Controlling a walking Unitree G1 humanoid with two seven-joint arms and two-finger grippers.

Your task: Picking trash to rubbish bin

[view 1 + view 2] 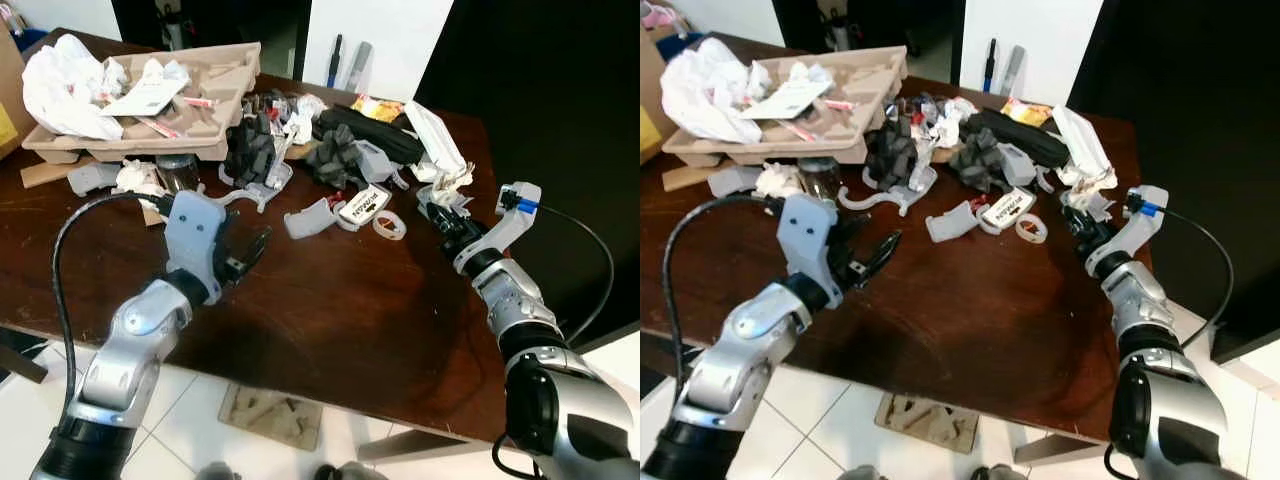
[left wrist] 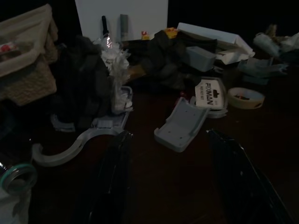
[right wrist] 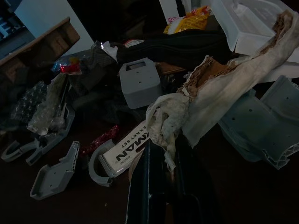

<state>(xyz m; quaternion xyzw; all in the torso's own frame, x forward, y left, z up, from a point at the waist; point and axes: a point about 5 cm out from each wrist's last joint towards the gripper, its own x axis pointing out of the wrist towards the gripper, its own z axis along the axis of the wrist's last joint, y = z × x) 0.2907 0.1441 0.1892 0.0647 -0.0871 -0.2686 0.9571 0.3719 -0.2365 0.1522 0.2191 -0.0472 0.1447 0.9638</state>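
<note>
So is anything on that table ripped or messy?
Yes. The right gripper pinches a torn, crumpled paper with ragged brown edges. Trash lies in a heap across the table's far side, and the cardboard tray overflows with wadded paper, flat on the table beside the pile.

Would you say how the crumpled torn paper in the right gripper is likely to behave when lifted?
The crumpled paper looks thin and creased, so probably light and floppy. Its ragged brown edge suggests it may tear. The right gripper pinches only one end, so the rest would likely droop.
</note>
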